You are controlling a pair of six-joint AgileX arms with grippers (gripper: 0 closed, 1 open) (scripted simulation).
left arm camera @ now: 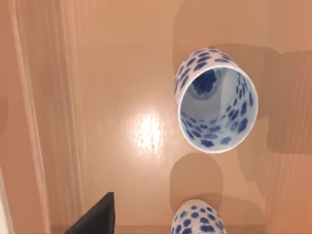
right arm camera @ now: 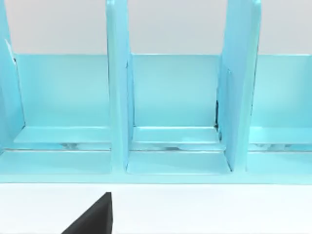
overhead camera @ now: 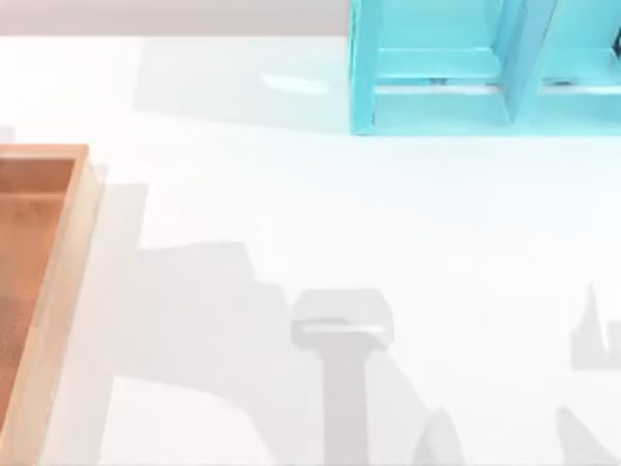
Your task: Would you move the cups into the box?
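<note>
The wooden box [overhead camera: 60, 272] lies at the table's left edge, partly cut off by the top view. In the left wrist view I look down onto the box floor [left arm camera: 117, 63]. One blue-flowered cup [left arm camera: 214, 105] stands upright on it. A second cup [left arm camera: 197, 220] shows its flowered outside at the frame's edge, also on the floor. My left gripper [left arm camera: 156, 230] hangs over the box. Its dark finger [left arm camera: 97, 219] stands apart from the nearer cup, with bare floor between them. My right gripper [right arm camera: 156, 230] faces the turquoise shelf, holding nothing, with one dark finger [right arm camera: 95, 217] showing.
A turquoise shelf-like frame [overhead camera: 437, 68] with upright dividers [right arm camera: 118, 97] stands at the back right of the white table [overhead camera: 340, 214]. The box's raised tan wall [left arm camera: 44, 122] runs beside the cups. Arm shadows fall across the table's front half.
</note>
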